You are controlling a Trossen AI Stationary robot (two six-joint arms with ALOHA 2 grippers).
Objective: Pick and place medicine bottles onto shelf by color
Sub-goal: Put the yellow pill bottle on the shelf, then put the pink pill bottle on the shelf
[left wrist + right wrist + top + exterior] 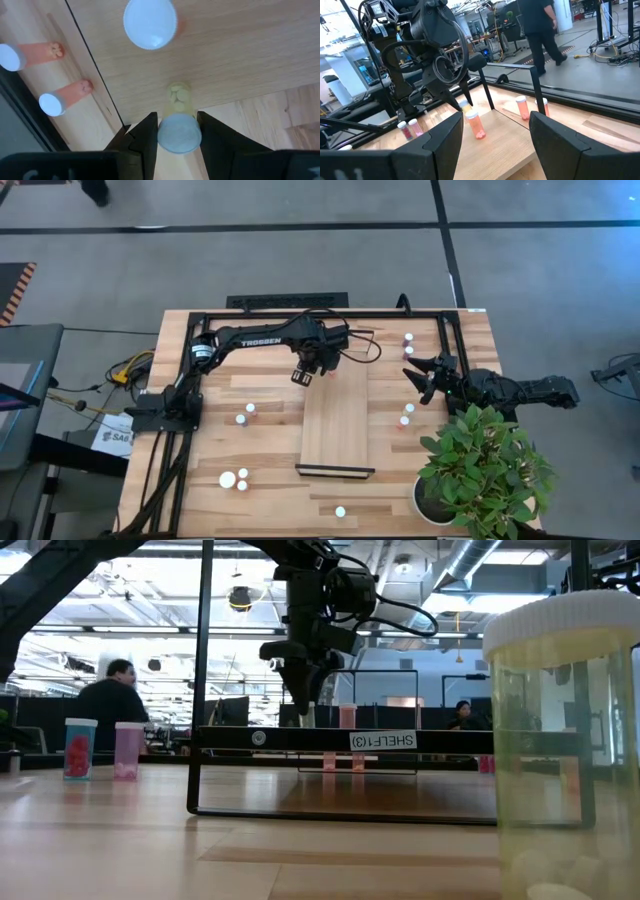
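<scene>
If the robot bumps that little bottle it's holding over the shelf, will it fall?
Probably. The bottle looks tall and narrow, so likely tippy. Its round body would likely roll once down. It holds only a few pills, so it's probably light. For now the left fingers pinch it.

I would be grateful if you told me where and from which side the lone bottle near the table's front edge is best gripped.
Probably from straight above, closing on the body just under the white cap. The lone bottle stands upright, showing only its round cap from overhead. Bare table surrounds it, leaving room for both fingers; the potted plant stands well off to one side.
</scene>
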